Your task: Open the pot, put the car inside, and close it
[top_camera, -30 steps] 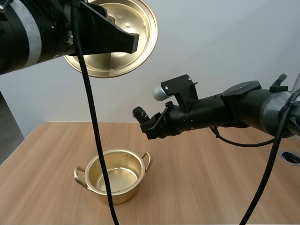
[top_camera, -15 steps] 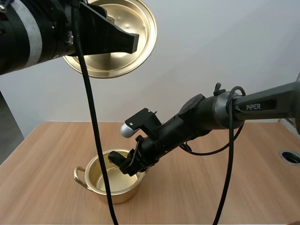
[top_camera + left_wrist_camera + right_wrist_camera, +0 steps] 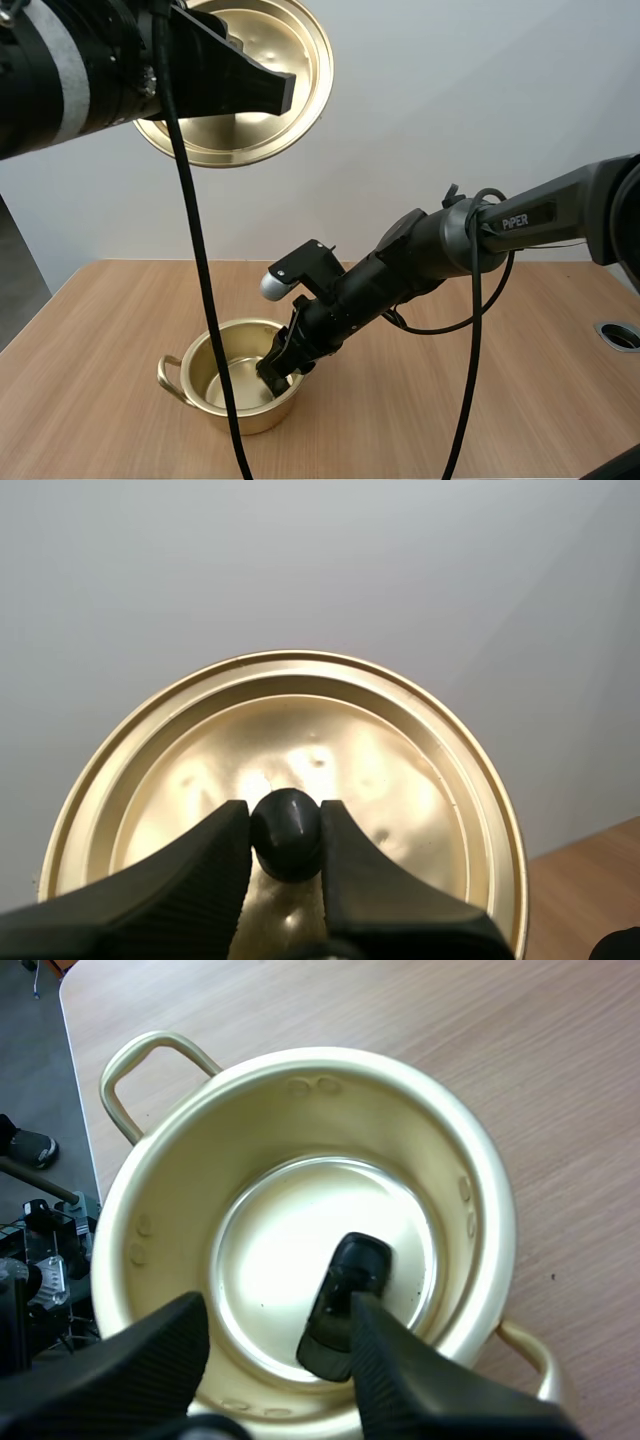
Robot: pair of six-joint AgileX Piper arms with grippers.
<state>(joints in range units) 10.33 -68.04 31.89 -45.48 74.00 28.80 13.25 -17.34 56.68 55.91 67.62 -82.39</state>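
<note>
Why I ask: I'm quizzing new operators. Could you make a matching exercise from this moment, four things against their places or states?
Things
1. pot
2. lid
3. car
4. right tool

Places or states
A. lying in the pot
B. open, over the pot
C. standing uncovered on the table
D. held up by its knob in the left tool

Pairs: 1-C, 2-D, 3-A, 4-B
</note>
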